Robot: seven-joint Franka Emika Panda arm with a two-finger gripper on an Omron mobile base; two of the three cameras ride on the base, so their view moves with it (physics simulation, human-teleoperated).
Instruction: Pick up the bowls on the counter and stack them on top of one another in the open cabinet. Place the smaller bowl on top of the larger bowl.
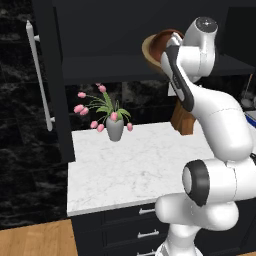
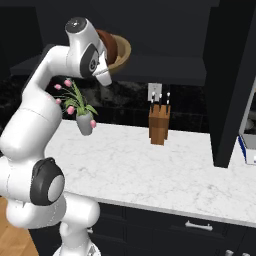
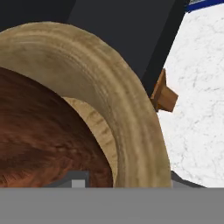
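The larger bowl (image 1: 148, 50) (image 2: 123, 52) (image 3: 109, 74), wide and light tan, sits tilted at the front edge of the open cabinet's shelf (image 1: 100, 67) (image 2: 165, 75). Inside it rests the smaller bowl (image 1: 163, 40) (image 2: 107, 41) (image 3: 39, 131), dark reddish-brown and leaning too. My gripper (image 1: 168, 53) (image 2: 105, 56) is raised to shelf height, right against the smaller bowl. The jaws stand wide open astride the larger bowl's rim; the fingertips are mostly hidden behind it in the hand view. The counter (image 1: 130, 165) (image 2: 150, 165) lies below.
A grey vase of pink tulips (image 1: 114, 127) (image 2: 85, 122) stands on the counter under the shelf. A wooden knife block (image 1: 182, 120) (image 2: 159, 125) (image 3: 164, 94) is near the back wall. The cabinet door (image 1: 50, 75) hangs open at the left.
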